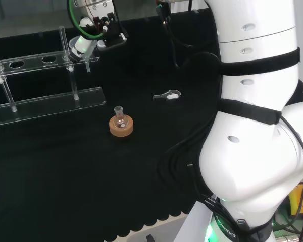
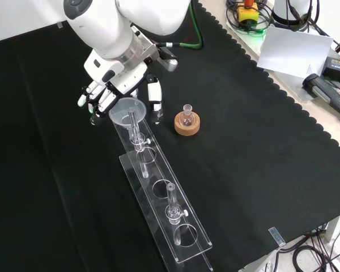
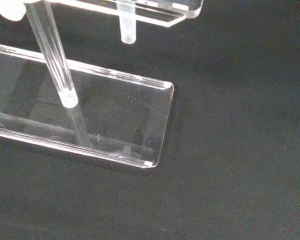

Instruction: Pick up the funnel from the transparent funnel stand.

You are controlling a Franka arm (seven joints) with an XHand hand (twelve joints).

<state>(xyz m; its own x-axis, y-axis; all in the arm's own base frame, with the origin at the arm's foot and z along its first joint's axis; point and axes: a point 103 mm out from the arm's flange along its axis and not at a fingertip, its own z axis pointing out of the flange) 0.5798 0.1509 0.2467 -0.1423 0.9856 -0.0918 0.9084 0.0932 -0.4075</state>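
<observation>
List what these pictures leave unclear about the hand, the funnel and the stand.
- Contact: in the front view the hand sits behind the funnel; whether the fingers touch it cannot be told.
- Funnel in the head view: hidden behind the hand.
- Funnel stand: cut off by the head view's left edge.
- Small flask on its cork ring: contents too small to tell.

I see the clear funnel (image 2: 126,111) seated upright in the far end hole of the transparent funnel stand (image 2: 164,198), its stem (image 2: 143,164) hanging below the shelf.
</observation>
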